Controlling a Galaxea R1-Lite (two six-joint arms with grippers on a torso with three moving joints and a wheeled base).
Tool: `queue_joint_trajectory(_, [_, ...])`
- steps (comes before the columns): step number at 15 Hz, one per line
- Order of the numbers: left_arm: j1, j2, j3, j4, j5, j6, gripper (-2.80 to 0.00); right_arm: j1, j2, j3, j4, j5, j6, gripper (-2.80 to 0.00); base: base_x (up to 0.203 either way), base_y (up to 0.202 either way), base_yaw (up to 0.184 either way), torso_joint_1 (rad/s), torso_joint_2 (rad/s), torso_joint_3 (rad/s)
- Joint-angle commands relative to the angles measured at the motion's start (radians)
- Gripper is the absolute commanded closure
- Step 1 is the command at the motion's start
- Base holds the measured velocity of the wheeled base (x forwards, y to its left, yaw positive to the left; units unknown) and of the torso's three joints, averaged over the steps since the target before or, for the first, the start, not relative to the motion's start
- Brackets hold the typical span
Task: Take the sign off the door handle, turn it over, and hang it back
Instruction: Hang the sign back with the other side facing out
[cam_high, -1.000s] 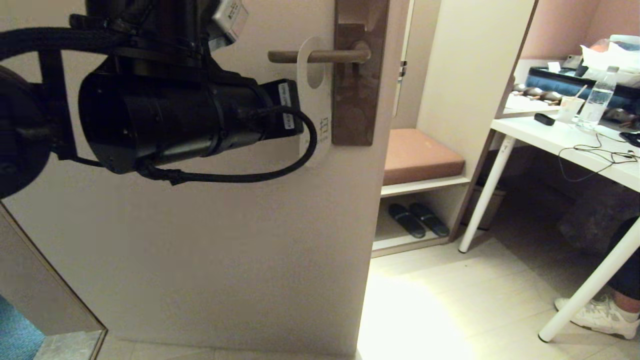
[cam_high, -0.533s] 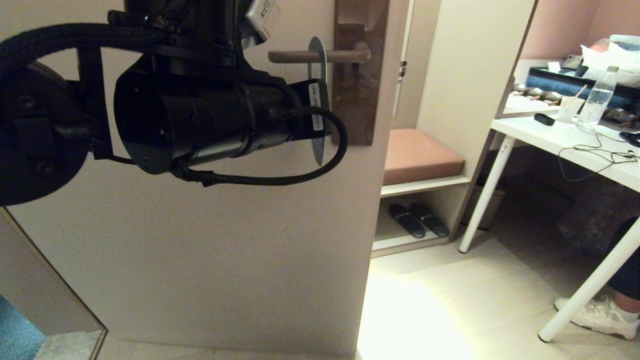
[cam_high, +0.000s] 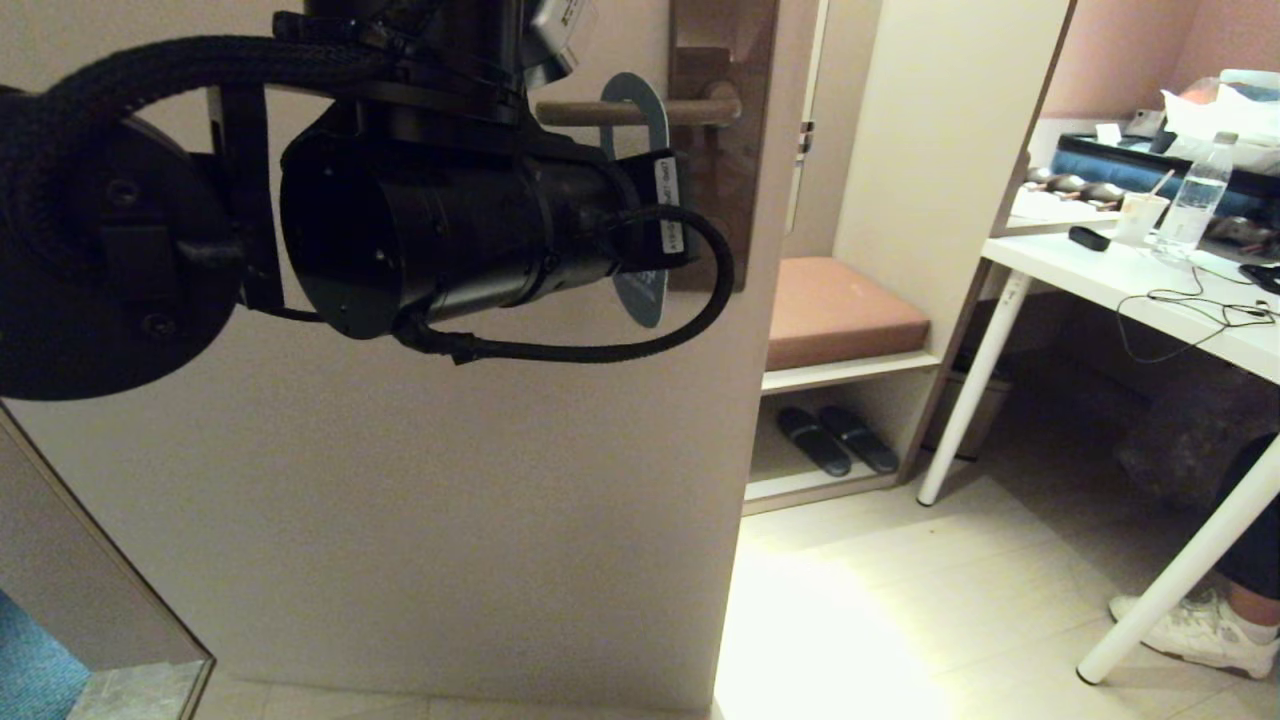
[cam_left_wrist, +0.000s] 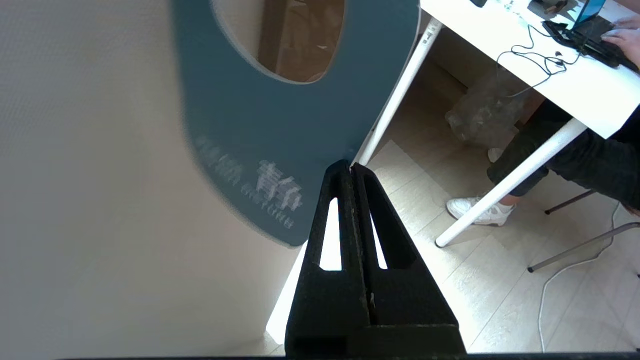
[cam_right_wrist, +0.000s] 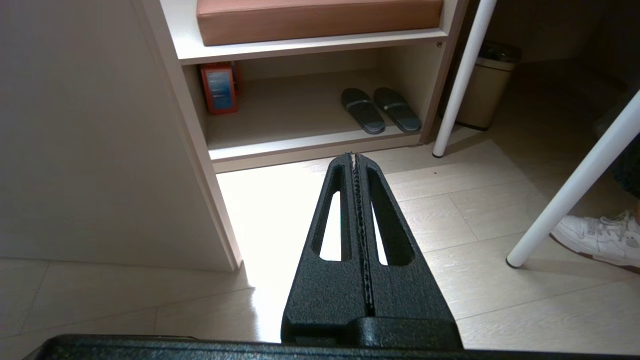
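The sign (cam_high: 641, 292) shows its slate-blue face, with blurred pale lettering in the left wrist view (cam_left_wrist: 280, 130). Its round top sits at the door handle (cam_high: 700, 111), whose bronze bar crosses it; I cannot tell whether the bar passes through the hole. The dark backplate (cam_high: 722, 180) shows through the hole in the left wrist view. My left gripper (cam_left_wrist: 350, 167) is shut on the sign's lower side edge; in the head view my left arm (cam_high: 450, 230) hides the fingers. My right gripper (cam_right_wrist: 355, 157) is shut and empty, low over the floor.
The cream door (cam_high: 450, 480) fills the left. Right of it is a shelf unit with a brown cushion (cam_high: 840, 310) and dark slippers (cam_high: 835, 440). A white table (cam_high: 1130, 290) with a bottle and cables stands at right, a person's shoe (cam_high: 1200, 630) beside its leg.
My left arm has moved right and turned the sign at the handle: its pale face showed, then its edge, now the slate-blue face.
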Motion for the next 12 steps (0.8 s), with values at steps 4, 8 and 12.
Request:
queue_joint_trajectory(4, [-0.001, 0.041, -0.038, 0.003, 0.008, 0.0, 0.0, 0.0, 0.0, 0.0, 0.001, 0.001, 0.0, 0.0, 0.0, 0.0, 0.0, 0.0, 0.0, 0.0])
queue_joint_trajectory(8, [0.001, 0.039, -0.037, 0.013, 0.04, 0.005, 0.0, 0.0, 0.0, 0.0, 0.001, -0.001, 0.0, 0.0, 0.0, 0.0, 0.0, 0.0, 0.0, 0.0])
queue_joint_trajectory(12, [0.016, 0.033, -0.038, 0.046, 0.069, 0.006, 0.0, 0.0, 0.0, 0.0, 0.001, 0.001, 0.0, 0.0, 0.0, 0.0, 0.0, 0.0, 0.0, 0.0])
